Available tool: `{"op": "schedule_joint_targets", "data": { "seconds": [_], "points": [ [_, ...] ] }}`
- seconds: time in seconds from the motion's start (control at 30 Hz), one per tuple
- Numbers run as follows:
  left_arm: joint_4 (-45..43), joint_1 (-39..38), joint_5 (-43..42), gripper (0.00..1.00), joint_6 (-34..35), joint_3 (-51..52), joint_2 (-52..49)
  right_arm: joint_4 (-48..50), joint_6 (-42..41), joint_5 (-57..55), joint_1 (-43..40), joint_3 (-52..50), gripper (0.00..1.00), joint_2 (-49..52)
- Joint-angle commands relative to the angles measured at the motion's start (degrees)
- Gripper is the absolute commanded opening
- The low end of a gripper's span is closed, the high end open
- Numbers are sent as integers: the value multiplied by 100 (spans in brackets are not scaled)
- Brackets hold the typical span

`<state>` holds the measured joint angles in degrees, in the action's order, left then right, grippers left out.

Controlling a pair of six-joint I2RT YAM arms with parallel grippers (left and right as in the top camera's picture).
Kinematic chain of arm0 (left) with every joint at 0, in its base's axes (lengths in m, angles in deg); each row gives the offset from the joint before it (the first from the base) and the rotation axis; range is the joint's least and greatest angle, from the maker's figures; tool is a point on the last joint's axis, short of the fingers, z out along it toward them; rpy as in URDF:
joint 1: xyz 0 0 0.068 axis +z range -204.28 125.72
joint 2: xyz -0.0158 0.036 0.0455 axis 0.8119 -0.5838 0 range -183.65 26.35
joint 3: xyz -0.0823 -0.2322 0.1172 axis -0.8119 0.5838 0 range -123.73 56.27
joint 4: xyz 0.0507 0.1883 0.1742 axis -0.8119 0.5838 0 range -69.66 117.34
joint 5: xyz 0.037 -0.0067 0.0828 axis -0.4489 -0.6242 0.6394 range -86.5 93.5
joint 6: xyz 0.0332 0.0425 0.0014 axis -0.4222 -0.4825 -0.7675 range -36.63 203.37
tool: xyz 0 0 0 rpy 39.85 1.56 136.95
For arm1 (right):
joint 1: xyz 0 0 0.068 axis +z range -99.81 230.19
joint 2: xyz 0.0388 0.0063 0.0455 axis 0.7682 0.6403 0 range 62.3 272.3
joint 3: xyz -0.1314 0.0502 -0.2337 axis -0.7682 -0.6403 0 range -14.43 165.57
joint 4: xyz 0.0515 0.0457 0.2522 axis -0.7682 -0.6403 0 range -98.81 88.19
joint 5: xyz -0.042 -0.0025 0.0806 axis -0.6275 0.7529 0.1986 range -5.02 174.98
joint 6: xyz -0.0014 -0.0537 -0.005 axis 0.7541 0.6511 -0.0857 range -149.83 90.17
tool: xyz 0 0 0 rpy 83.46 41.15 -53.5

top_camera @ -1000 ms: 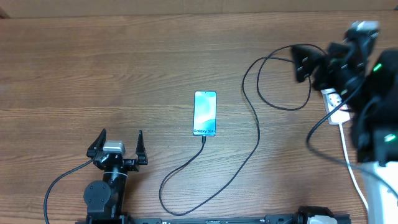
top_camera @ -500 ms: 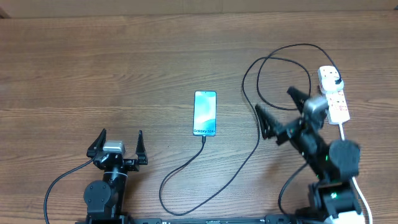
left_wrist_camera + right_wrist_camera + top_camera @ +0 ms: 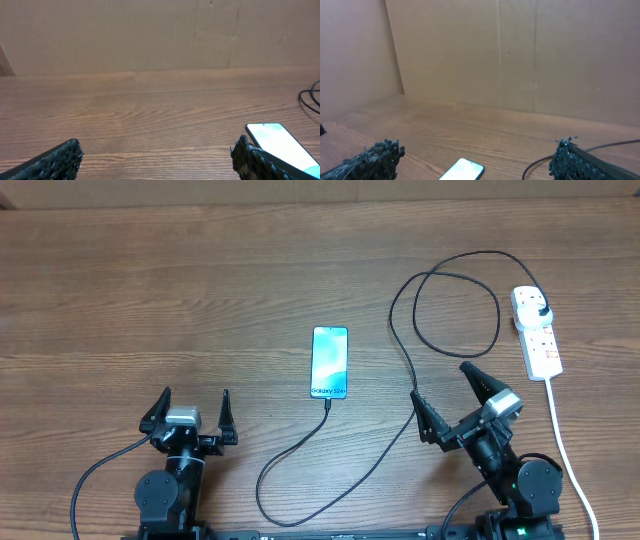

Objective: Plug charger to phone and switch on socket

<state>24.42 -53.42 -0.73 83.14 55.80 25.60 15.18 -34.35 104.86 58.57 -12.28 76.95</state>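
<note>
Charger plug head [image 3: 540, 307] in socket [image 3: 545, 352], connector at phone [image 3: 330, 361] bottom edge

Brown wood-grain surface [image 3: 150, 280], phone [image 3: 330, 362] with light blue screen and dark edges at centre, thin black charger [image 3: 404, 358], white socket [image 3: 537, 335] with red marks at 2 o'clock, white cord [image 3: 560, 430], black left tool [image 3: 195, 392] and right tool [image 3: 440, 380], plain tan cardboard wall [image 3: 520, 50]

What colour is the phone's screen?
Light blue, with dark edges. The phone shows best in the overhead view.
</note>
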Motion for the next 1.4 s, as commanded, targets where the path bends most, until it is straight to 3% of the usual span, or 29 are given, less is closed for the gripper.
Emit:
{"op": "schedule_joint_targets", "data": {
  "seconds": [0.0,0.3,0.5,0.97,1.37],
  "points": [
    [17,35,17,99,-107,20,52,-201,-20,-251,35,-170,100,-343],
    [15,35,17,99,-107,20,52,-1674,-20,-992,35,-170,100,-1410],
    [15,35,17,99,-107,20,50,-2103,-33,-1180,35,-170,100,-1449],
    [15,35,17,99,-107,20,50,-2186,-444,-1980,35,-170,100,-1449],
    [17,35,17,99,-107,20,50,-2184,-448,-1961,52,-170,100,-1449]
  ]
}}
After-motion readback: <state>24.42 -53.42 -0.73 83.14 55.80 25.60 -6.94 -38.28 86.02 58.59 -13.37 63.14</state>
